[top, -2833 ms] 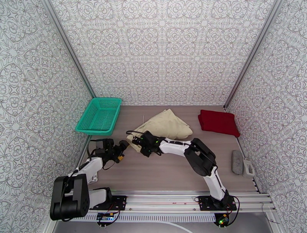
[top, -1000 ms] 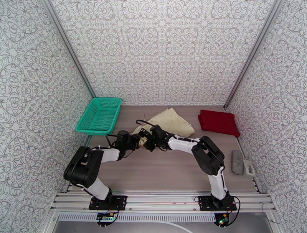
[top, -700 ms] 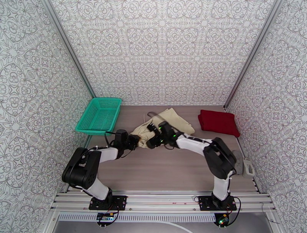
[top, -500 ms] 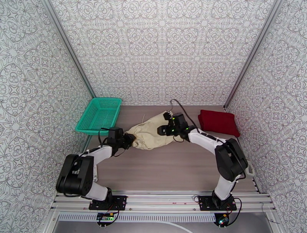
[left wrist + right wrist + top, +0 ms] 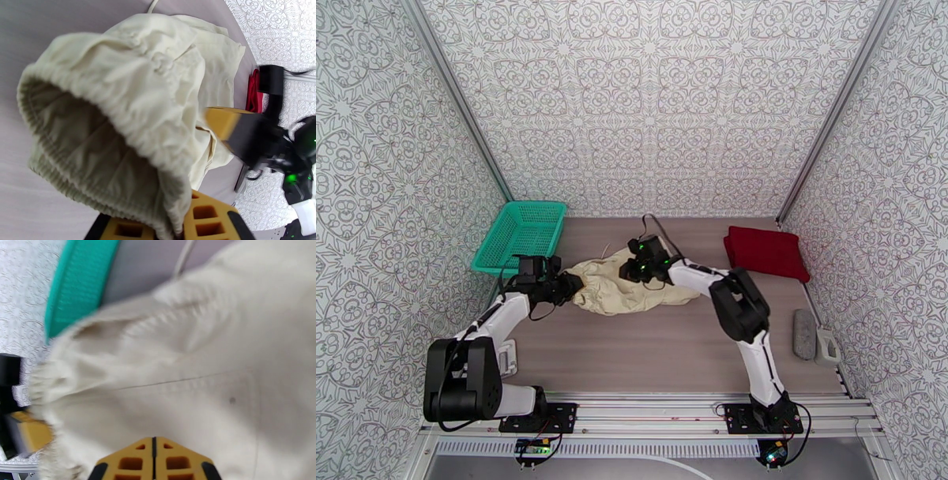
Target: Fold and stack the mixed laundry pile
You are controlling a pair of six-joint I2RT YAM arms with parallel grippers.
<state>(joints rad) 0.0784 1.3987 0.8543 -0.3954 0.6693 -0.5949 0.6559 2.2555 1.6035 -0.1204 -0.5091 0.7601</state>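
Cream garment [image 5: 628, 288] bunched at frame centre | red shirt [image 5: 765, 251] folded, right of centre | left claw [image 5: 567, 286] nearly closed, pinching the cream hem | right claw [image 5: 632, 270] squeezed closed atop it, can't tell if gripping

We look from above and behind the arm bases, down and forward over the whole table [image 5: 648, 347], far enough back to take in both arms and the patterned walls. Our left wrist camera sits very near, looking past its own fingers [image 5: 209, 221] across the cream garment [image 5: 624, 288] toward the right arm [image 5: 272, 150]. Our right wrist camera is nearer still, pressed close over the cloth and facing the teal basket [image 5: 75, 283]. All three views share the garment.
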